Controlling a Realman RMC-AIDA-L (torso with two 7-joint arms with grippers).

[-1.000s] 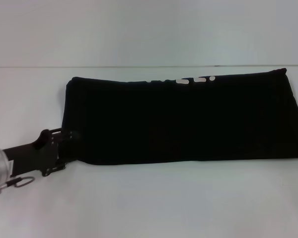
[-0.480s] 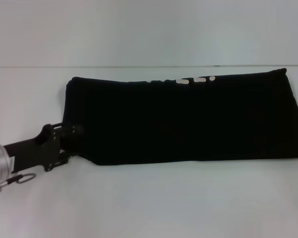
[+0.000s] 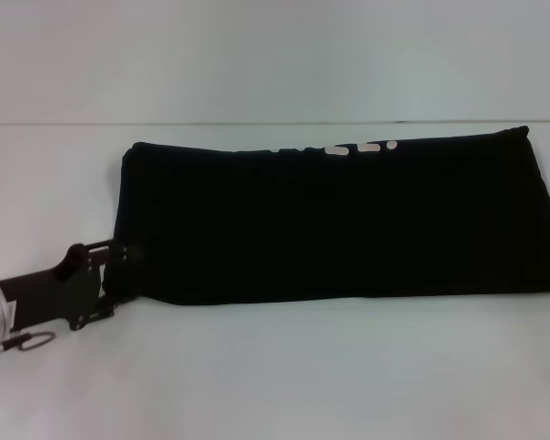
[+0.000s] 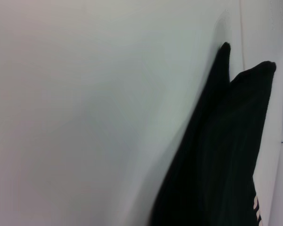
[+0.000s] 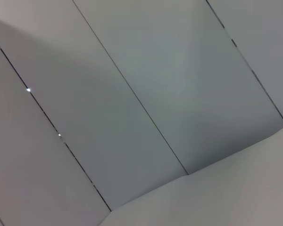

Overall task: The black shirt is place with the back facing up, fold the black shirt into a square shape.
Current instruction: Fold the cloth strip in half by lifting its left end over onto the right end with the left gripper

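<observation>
Beside the left tool (image 3: 128,266) lies the black shirt (image 3: 339,220).

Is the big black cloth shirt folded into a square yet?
No, the big black cloth shirt lies as a long band across the white table.

The shirt (image 3: 339,220) is plain black, with a few small white marks of print showing along its far edge; a sliver of white print also shows at its edge in the left wrist view. The table (image 3: 275,376) is white. The left gripper (image 3: 119,270) is black, on an arm with a silver metal section. The wall panels (image 5: 132,94) are pale grey with thin dark seams.
</observation>
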